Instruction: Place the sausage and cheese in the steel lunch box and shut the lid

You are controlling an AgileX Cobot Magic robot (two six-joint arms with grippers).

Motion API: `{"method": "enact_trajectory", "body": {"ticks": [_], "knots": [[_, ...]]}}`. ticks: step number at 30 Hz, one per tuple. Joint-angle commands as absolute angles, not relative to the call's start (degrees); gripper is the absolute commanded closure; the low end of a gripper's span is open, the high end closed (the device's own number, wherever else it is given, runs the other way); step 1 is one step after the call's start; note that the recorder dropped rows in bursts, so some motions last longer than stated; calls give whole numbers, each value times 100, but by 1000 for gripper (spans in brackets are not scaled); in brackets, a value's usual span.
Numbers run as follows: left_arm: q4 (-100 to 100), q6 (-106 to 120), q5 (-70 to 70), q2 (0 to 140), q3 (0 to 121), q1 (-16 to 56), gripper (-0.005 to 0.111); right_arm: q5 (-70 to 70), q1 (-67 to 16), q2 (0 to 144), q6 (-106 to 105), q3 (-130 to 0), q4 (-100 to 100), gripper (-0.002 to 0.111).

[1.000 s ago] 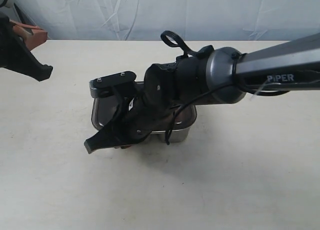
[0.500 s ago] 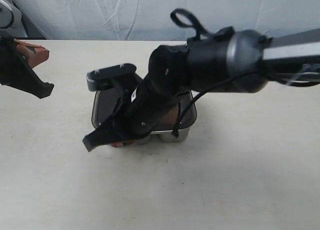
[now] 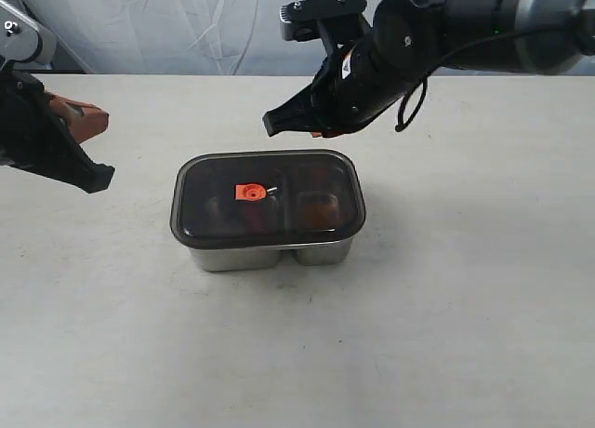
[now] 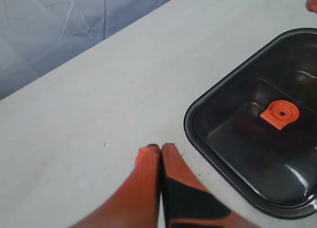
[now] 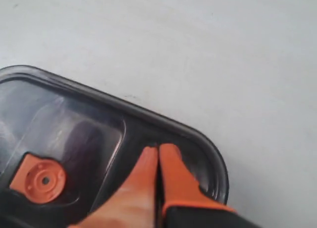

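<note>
Shiny silver rectangular steel lunch box (image 3: 270, 254) sits about mid-worktop, long sides parallel to the far edge. Dark smoky translucent plastic lid (image 3: 206, 193) is seated flat on it, rim all round. The small orange valve tab (image 3: 249, 193) is on top, off-centre toward the left edge.

Seen darkly through the lid: glossy red toy sausage (image 3: 255, 216) in the compartment under the tab, and a yellow-orange wedge of toy cheese (image 3: 317, 205) in the compartment toward the right edge. Detail of both is too murky to read.

Black-and-orange right gripper (image 5: 158, 147): orange fingers (image 5: 174, 174) pressed together, nothing between them. In the exterior view it hangs in the air on the far-edge side of the box, clear of the lid. Its wrist view looks down past the fingertips onto a rounded corner of the lid.

Black-and-orange left gripper (image 4: 161, 147): fingers likewise closed tip to tip and empty. It is out toward the left edge of the worktop, well apart from the box. Its wrist view shows bare surface under the tips, with the lid corner off to one side.

Worktop (image 3: 446, 307) is off-white and matte, with faint specks and scuffs. A pale, creased sheet (image 3: 186, 28) hangs behind the far edge.
</note>
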State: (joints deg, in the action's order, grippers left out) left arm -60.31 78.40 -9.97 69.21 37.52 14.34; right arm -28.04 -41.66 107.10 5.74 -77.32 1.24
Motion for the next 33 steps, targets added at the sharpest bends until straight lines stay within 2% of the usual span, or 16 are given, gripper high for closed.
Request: {"method": "enact_trajectory", "body": {"ticks": [1, 13, 33], "knots": [[-6138, 7821, -1047, 6962, 3723, 1457, 107, -2779, -4134, 11233, 415, -8338, 182, 108], [-6138, 7844, -986, 6962, 3723, 1457, 107, -4006, -4045, 12514, 385, -9703, 247, 108], [-6091, 7844, -952, 7002, 3723, 1457, 107, -4457, -4045, 11816, 374, -9703, 373, 108]]}}
